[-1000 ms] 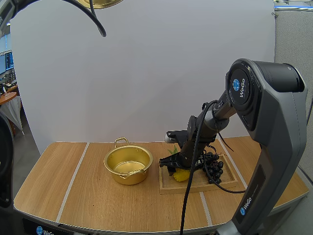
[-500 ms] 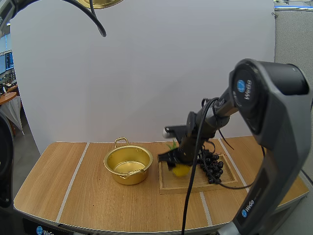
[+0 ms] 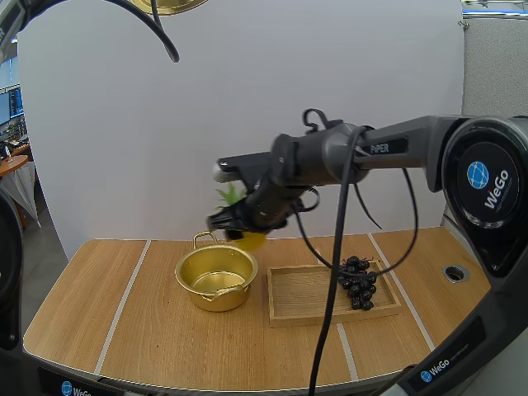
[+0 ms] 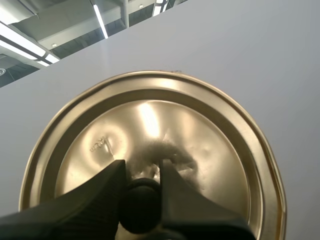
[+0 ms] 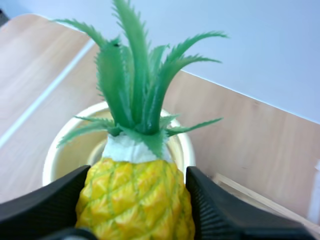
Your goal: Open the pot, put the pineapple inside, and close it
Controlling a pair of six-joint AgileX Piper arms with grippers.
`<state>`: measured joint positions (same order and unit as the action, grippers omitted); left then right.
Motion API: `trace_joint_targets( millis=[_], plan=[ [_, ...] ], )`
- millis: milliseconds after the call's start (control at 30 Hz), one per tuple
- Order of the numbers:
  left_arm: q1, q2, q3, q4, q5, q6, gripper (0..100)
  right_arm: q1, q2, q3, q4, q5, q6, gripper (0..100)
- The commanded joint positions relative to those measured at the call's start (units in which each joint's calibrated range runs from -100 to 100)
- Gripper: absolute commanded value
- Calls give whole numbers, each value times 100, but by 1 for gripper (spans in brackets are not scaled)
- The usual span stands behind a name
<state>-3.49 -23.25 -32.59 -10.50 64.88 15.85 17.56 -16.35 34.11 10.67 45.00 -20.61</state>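
Along the whole lower span of the high view, a wooden table with rounded near corners. Above its right half, stretched leftward toward the middle of the far edge, the right arm.

Right of the table's middle, flat on the wood, a wooden tray, its long side parallel to the near edge. Just beside the tray's left end, left of the table's middle, an open golden pot: upright, lidless, one handle toward the far edge and one toward the near edge. High over the table's left half, well clear of the pot, the golden lid; from the left wrist, the lid face-on, knob side toward the camera.

In the air above the pot's far right rim, not touching it, a yellow pineapple with its green crown pointing away from the wrist. From the right wrist, the pineapple in front and the pot mouth directly beyond the crown.

Piled at the tray's right end, a bunch of dark grapes.

Clenched around the pineapple's body, the right gripper, one black finger against each flank. Pinching the lid's black knob from both sides, the left gripper.
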Motion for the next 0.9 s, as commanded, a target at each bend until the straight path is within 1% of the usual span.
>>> trace_joint_targets(
  millis=[0, 67, 433, 867],
  plan=[
    [2, -45, -50, 9, -262, -43, 0, 151, 192, -179, -28, 21, 55, 0],
    [2, -45, -50, 9, -262, -43, 0, 212, 388, -259, -28, 1, 55, 0],
    [2, -45, -50, 9, -262, -43, 0, 220, 1703, -725, -28, -80, 55, 0],
    [2, -45, -50, 9, -262, -43, 0, 220, 2343, -741, -51, -56, 55, 0]
  ],
)
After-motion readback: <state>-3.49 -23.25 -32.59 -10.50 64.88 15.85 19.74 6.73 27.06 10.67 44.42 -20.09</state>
